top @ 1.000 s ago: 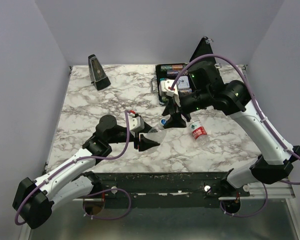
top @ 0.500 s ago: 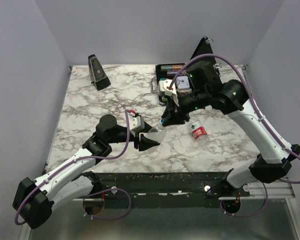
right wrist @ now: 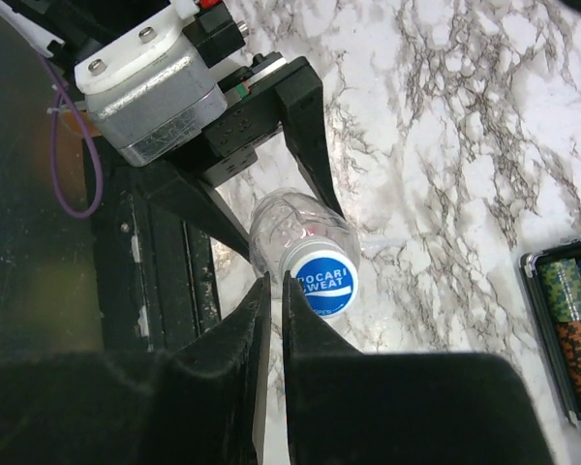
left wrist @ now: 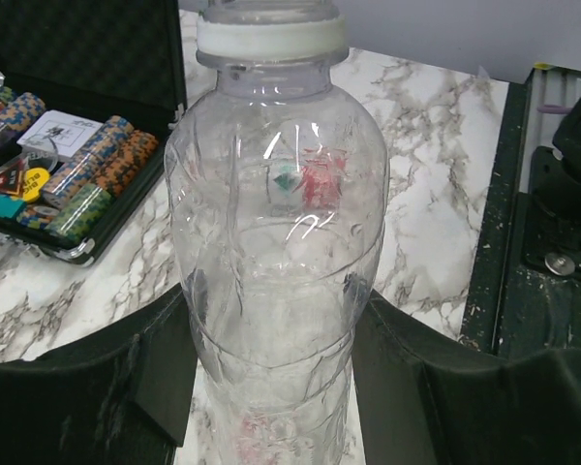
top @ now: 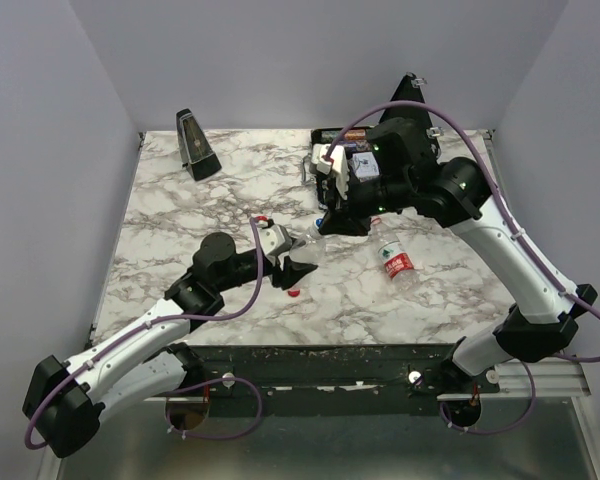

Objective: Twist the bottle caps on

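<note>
Right wrist view: the right tool [right wrist: 274, 287] is pressed together on nothing, with the blue cap [right wrist: 326, 281] just beside its tips, seated on the clear bottle [left wrist: 276, 223] that the left tool [left wrist: 276, 334] pinches. The cap is likely light, stiff and slick; grip it across its side wall.

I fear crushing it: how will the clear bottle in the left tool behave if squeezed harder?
The clear bottle looks empty, so probably light. Its thin see-through walls would likely dent. Glossy plastic might twist in the left tool during capping.

metronome [top: 196, 146]: upright, back-left | black case [left wrist: 77, 48]: open, chips [left wrist: 97, 165] inside | table [top: 170, 220]: marble
</note>
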